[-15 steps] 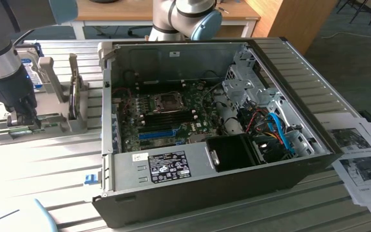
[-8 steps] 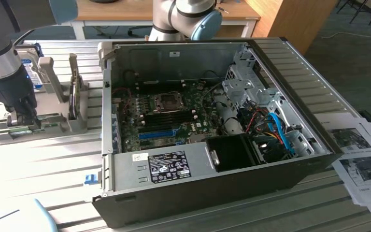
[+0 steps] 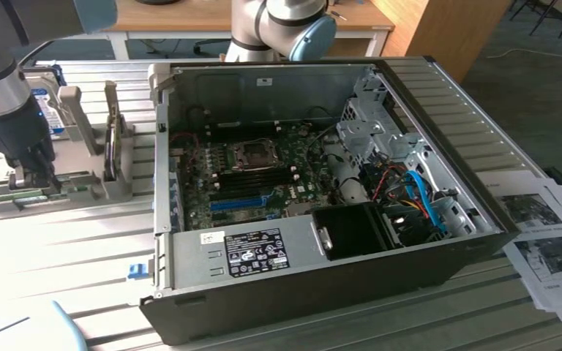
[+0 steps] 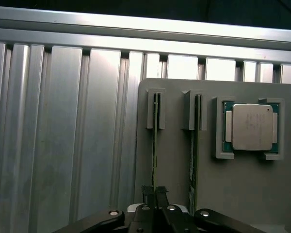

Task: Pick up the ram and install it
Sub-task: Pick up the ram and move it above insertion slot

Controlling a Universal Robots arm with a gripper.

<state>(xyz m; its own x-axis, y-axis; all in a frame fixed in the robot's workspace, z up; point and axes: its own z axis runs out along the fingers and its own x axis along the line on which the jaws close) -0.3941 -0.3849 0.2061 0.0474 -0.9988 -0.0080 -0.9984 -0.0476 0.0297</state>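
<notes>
Arm point(image 3: 3, 95) stood vertical over grey holder point(image 4: 174, 160) | gripper point(image 4: 154, 193) pointed down, fingers pinched together on the ram point(image 4: 155, 141), which stood edgewise in its slot

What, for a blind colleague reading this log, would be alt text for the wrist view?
The claw is shut on the edge of a RAM stick standing in a slot of a grey holder. A second stick stands in the neighbouring slot, and a processor lies in a square recess beside it, on a ribbed metal table.
</notes>
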